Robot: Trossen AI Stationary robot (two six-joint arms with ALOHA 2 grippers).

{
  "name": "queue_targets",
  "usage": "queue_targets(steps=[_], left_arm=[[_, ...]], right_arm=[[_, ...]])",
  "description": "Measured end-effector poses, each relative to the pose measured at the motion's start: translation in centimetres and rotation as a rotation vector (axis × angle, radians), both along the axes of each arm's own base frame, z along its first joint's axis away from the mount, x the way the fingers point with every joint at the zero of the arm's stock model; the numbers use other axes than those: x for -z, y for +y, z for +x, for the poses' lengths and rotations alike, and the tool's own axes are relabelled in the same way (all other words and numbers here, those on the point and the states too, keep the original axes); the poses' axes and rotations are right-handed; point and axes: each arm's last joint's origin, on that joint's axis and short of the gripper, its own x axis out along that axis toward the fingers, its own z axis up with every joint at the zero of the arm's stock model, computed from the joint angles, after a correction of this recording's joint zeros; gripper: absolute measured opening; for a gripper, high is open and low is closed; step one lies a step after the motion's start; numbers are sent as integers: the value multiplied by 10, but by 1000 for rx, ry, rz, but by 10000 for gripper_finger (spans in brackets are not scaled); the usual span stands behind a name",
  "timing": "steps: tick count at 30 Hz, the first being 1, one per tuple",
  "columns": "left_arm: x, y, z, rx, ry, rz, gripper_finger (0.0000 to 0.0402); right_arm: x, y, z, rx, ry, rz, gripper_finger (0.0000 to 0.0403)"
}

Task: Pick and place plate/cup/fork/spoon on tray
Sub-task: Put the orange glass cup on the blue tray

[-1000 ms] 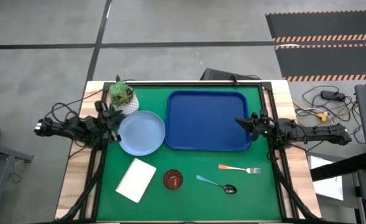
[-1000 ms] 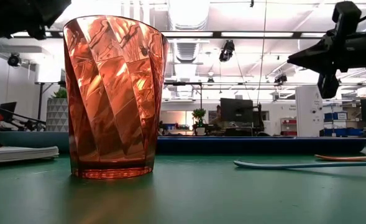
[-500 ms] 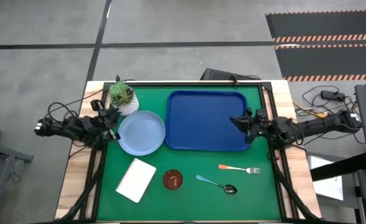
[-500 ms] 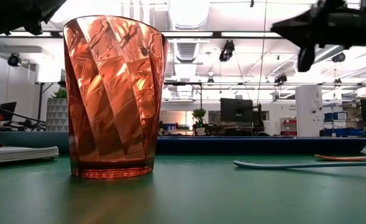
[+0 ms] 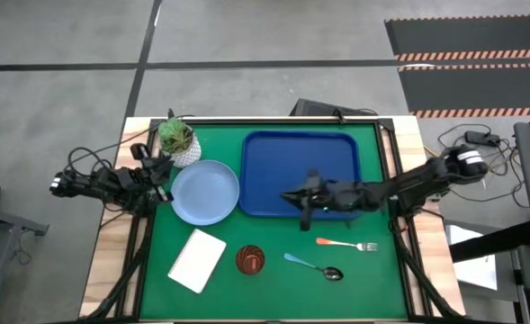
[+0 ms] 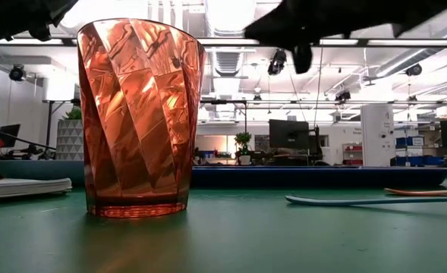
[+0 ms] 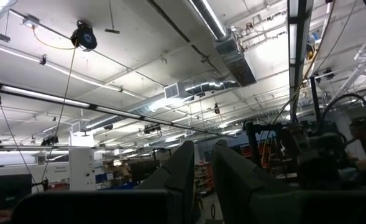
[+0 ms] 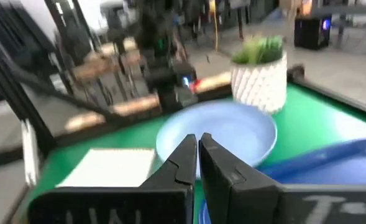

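The light-blue plate [image 5: 204, 191] lies on the green mat left of the dark-blue tray [image 5: 273, 153], which holds nothing. The dark-red cup [image 5: 250, 259] stands upright near the front edge, close to the low camera [image 6: 140, 117]. The orange-handled fork [image 5: 347, 244] and the teal-handled spoon [image 5: 314, 266] lie flat to the cup's right. My right gripper [image 5: 291, 196] is shut and empty, stretched out above the tray's near left part and pointing at the plate [image 8: 220, 134]. My left gripper [image 5: 161, 183] is shut and empty at the plate's left edge.
A white pot with a green plant [image 5: 178, 139] stands behind the plate at the back left. A white notepad [image 5: 196, 260] lies left of the cup. Bare mat [image 5: 381, 288] shows at the front right corner.
My right gripper has gone from the tray's right edge toward the table's left, across the tray toward the plate, as its arm stretched out. Nothing on the table has moved.
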Motion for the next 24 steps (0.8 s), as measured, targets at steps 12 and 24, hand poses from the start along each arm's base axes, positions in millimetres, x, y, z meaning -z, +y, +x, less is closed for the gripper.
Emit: queue_targets(steps=[12,24], left_arm=[[0,0,0,-1,0,0,40],[0,0,0,-3,1,-2,40]], right_arm=[[-32,26,72,-104,192,-12,9],[-39,59,105,-216,315,-83,9]])
